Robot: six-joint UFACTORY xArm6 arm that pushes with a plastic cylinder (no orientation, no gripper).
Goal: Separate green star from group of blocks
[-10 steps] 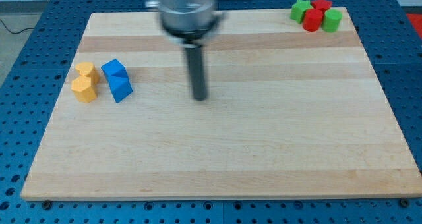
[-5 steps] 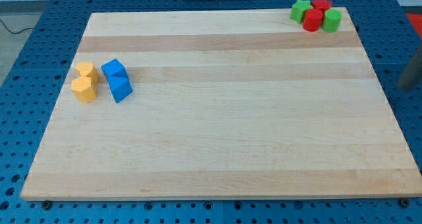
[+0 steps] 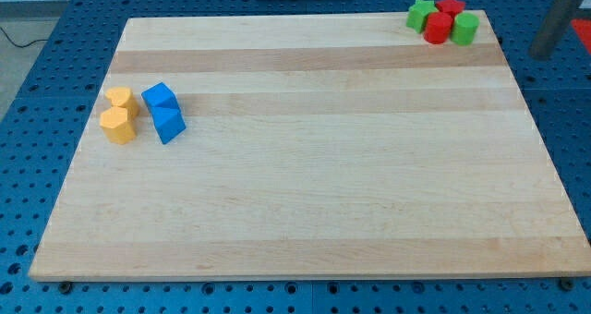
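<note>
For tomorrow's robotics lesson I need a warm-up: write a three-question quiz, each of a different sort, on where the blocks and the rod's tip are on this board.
1. True or false: the green star touches no other block.
2. Which blocks sit near the view's left edge? A) red and green B) yellow and blue C) red and blue
3. Fill in: my tip is off the wooden board, to the view's ____ of the red and green cluster.

Key
1. False: it sits packed against the red cylinder and red star, with the green cylinder alongside.
2. B: two yellow blocks and two blue blocks.
3. Right.
</note>
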